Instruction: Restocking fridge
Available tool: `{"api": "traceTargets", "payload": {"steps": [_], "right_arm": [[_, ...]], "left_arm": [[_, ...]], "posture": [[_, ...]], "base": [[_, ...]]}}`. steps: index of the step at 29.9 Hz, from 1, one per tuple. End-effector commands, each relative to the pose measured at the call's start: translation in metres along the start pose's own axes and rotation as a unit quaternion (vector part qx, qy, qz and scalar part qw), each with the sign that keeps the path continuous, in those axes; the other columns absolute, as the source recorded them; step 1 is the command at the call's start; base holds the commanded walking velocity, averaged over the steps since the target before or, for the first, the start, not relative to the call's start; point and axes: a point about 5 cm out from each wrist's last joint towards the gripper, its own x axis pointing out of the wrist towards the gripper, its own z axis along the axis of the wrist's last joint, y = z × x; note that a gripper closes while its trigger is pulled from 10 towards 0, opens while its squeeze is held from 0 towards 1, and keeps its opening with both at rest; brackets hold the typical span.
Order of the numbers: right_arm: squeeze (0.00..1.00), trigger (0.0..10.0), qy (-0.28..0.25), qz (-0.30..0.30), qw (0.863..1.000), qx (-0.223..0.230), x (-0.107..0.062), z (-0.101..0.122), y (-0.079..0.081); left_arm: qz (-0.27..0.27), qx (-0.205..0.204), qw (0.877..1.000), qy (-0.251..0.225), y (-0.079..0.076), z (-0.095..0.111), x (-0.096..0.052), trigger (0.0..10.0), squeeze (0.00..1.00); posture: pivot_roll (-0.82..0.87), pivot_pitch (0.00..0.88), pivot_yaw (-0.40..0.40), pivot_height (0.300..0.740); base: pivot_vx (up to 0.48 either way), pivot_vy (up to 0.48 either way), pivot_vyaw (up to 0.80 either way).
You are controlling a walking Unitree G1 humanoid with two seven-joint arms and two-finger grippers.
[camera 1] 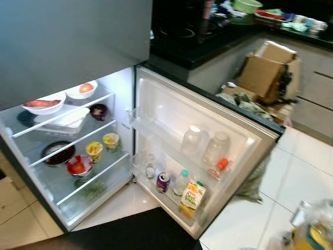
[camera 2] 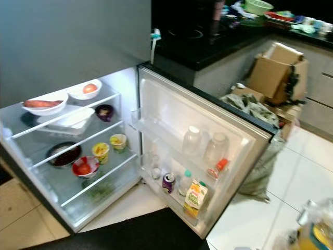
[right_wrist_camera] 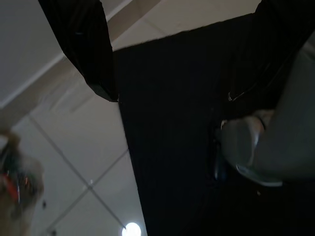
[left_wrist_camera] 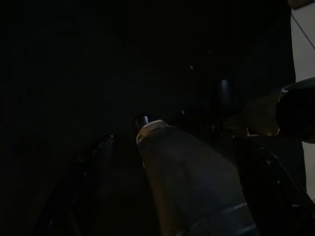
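A black mat (camera 1: 130, 232) lay nearest, at six o'clock on the white tile floor (camera 1: 244, 219). Above it the fridge (camera 1: 67, 172) stood open, its door (camera 1: 208, 130) swung out toward three o'clock. The lowest door shelf held a juice carton (camera 1: 192, 198), a purple can (camera 1: 163, 182) and a small bottle (camera 1: 181, 182); two clear jars (camera 1: 193, 139) sat one shelf up. Inside, a red bowl (camera 1: 79, 165) and two cups (camera 1: 94, 150) shared the middle shelf, white bowls (camera 1: 44, 104) the top one. A cardboard box (camera 1: 270, 70) stood at two o'clock (farthest back). The left gripper (left_wrist_camera: 182, 162) stood open and empty in the dark. The right gripper's (right_wrist_camera: 187, 64) fingers stood spread, holding nothing.
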Motion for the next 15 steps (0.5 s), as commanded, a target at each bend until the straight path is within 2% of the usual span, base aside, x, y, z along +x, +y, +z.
{"api": "traceTargets", "payload": {"steps": [1, 5, 13, 15], "right_arm": [[0.00, 10.0, 0.008, -0.015, 1.000, -0.001, -0.001, -0.005, -0.006], [0.00, 10.0, 0.010, -0.032, 0.999, -0.001, -0.002, -0.005, -0.011], [0.00, 10.0, -0.001, -0.060, 0.998, 0.003, -0.004, 0.001, -0.022], [0.00, 10.0, -0.002, -0.062, 0.998, 0.004, -0.004, 0.002, -0.023]], "left_arm": [[-0.007, 0.003, 1.000, 0.008, -0.004, -0.004, 0.000, 10.0, 0.00], [-0.006, -0.006, 1.000, 0.007, -0.004, -0.004, 0.000, 10.0, 0.00], [-0.011, 0.002, 1.000, 0.011, -0.005, -0.005, 0.000, 10.0, 0.00], [-0.014, 0.002, 1.000, 0.011, -0.006, -0.005, 0.000, 10.0, 0.00]], "posture": [[-0.05, 0.009, -0.059, 0.740], [-0.05, 0.010, -0.060, 0.740], [-0.06, 0.010, -0.060, 0.740], [-0.06, 0.010, -0.060, 0.740]], "base": [[0.000, -0.371, 0.00], [0.000, 0.000, 0.00], [0.000, 0.000, 0.00], [0.000, -0.341, 0.00]]}}
